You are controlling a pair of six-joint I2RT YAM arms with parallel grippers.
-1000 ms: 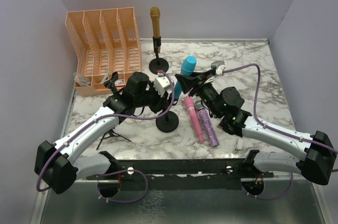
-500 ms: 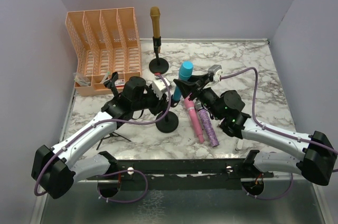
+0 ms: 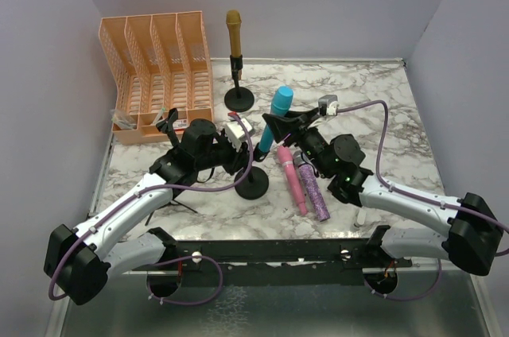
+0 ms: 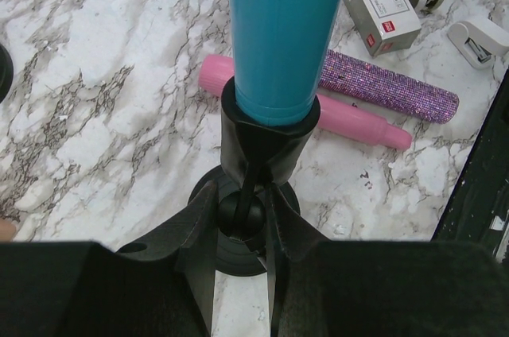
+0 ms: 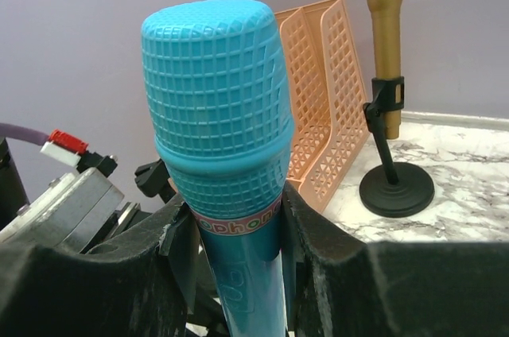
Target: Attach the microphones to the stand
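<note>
The cyan microphone (image 3: 276,110) stands tilted, its lower end seated in the clip (image 4: 266,134) of the near black stand (image 3: 251,184). My right gripper (image 5: 238,234) is shut on the cyan microphone (image 5: 219,114) just below its head. On the stem of that stand (image 4: 238,226), below the clip, my left gripper (image 4: 242,206) is shut. The gold microphone (image 3: 233,31) sits upright in the far stand (image 3: 239,99). To the right of the near stand, the pink microphone (image 3: 290,178) and the glittery purple microphone (image 3: 312,186) lie side by side on the marble.
An orange mesh file organizer (image 3: 155,71) stands at the back left. A white-and-red box (image 4: 382,3) and a white stapler (image 4: 477,39) lie to the right of the loose microphones. A small black tripod (image 3: 167,206) sits near the left front edge.
The left arm has drawn slightly toward the near left. The cyan microphone's head swayed a little left and back. Both grips are unchanged.
</note>
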